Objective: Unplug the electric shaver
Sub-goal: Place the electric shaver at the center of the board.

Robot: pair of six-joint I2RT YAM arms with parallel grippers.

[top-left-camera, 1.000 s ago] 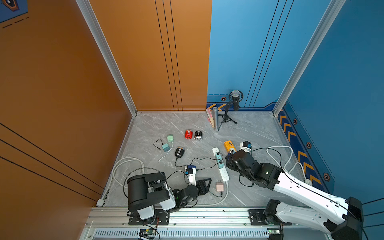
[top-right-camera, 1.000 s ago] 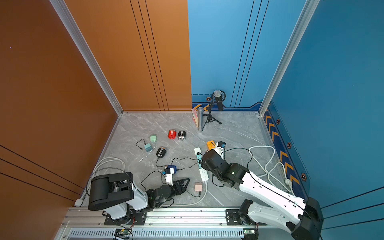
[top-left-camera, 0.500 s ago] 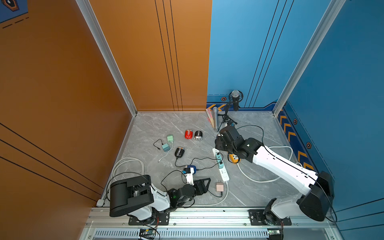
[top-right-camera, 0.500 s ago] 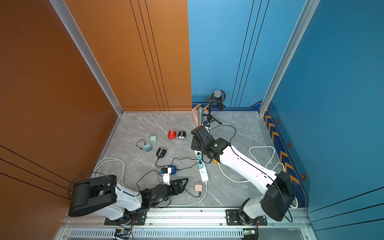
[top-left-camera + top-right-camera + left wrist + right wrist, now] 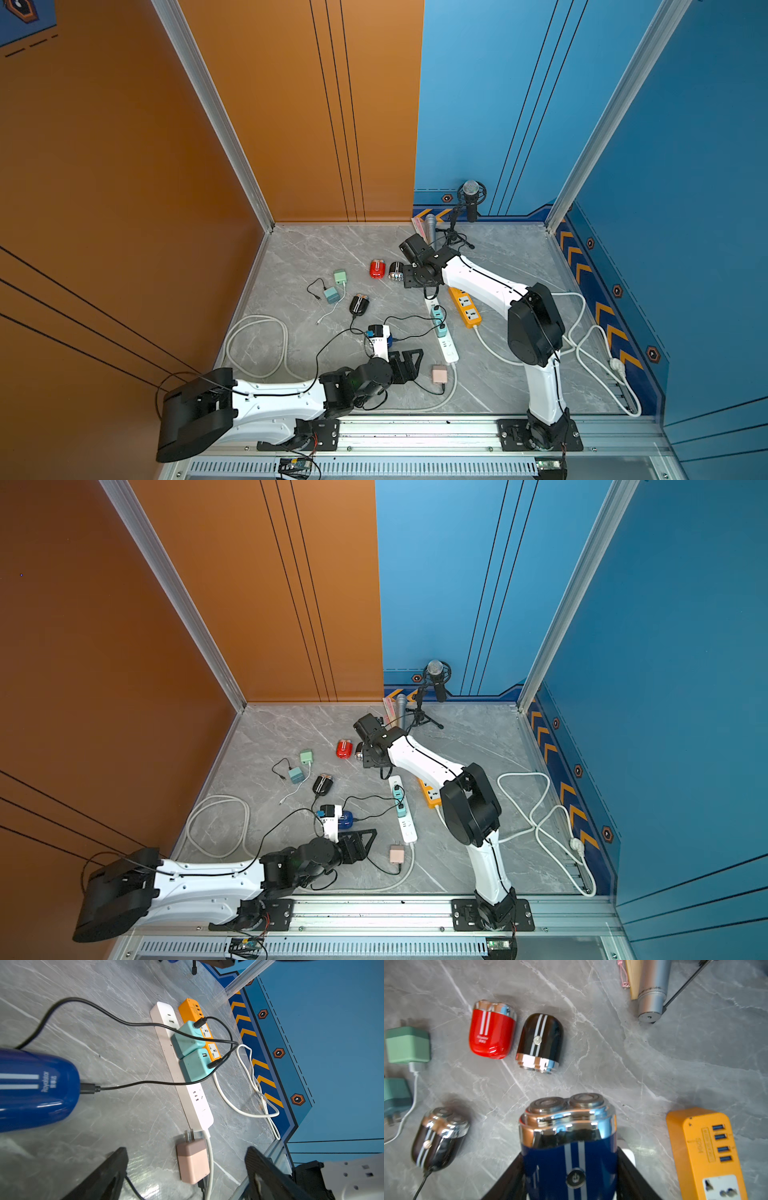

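Note:
My right gripper (image 5: 570, 1159) is shut on a blue electric shaver (image 5: 569, 1147) with two chrome heads, and no cable shows on it. In both top views this gripper (image 5: 405, 276) hovers at the back beside the black shaver (image 5: 395, 270), its load hidden under the wrist. A second blue shaver (image 5: 35, 1088) lies on the floor with a black cable (image 5: 145, 1082) plugged into it. That cable runs to a teal adapter (image 5: 195, 1064) on the white power strip (image 5: 199, 1109). My left gripper (image 5: 187, 1151) is open and empty, just short of this shaver (image 5: 389, 338).
A red shaver (image 5: 491, 1030) and a black shaver (image 5: 542, 1041) lie side by side. Another black shaver (image 5: 438, 1138) has a cable. An orange power strip (image 5: 702, 1147), a pink charger (image 5: 193, 1159), green adapters (image 5: 340, 276), a microphone stand (image 5: 471, 199) and loose white cables (image 5: 253, 345) crowd the floor.
My right arm swung from the front right by the power strips to the back, near the red and black shavers. My left gripper's jaws opened wider and it rose a little.

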